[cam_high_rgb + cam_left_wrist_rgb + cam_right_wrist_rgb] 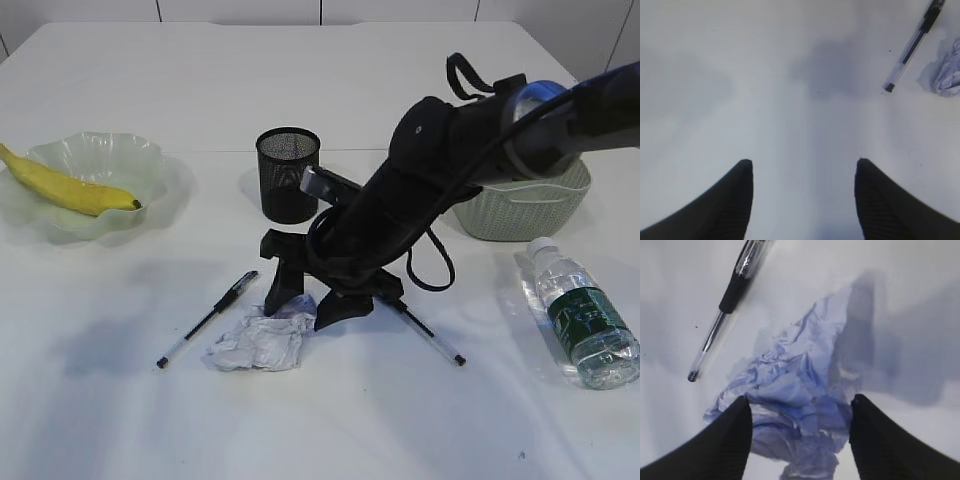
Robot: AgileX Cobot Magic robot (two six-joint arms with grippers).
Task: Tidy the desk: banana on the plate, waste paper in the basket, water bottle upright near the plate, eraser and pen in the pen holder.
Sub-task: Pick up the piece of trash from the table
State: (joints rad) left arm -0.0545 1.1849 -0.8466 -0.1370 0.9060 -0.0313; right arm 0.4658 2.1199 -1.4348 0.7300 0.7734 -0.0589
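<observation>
Both jaws of my right pincer (800, 412) stand apart, straddling the waste paper (790, 405) lying mid-desk toward the near edge. It looks light, soft and springy; I'd squeeze across its bulky middle. My left pincer (804, 175) hangs open over bare desk (740, 100).

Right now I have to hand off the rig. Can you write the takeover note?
Right gripper: open, jaws straddling the waste paper, not yet closed.
Left gripper: open, empty, over bare desk.
Done: banana on the plate.
Left: paper into the basket; water bottle lying on its side, stand it near the plate; two pens into the pen holder. Eraser not visible.
</observation>
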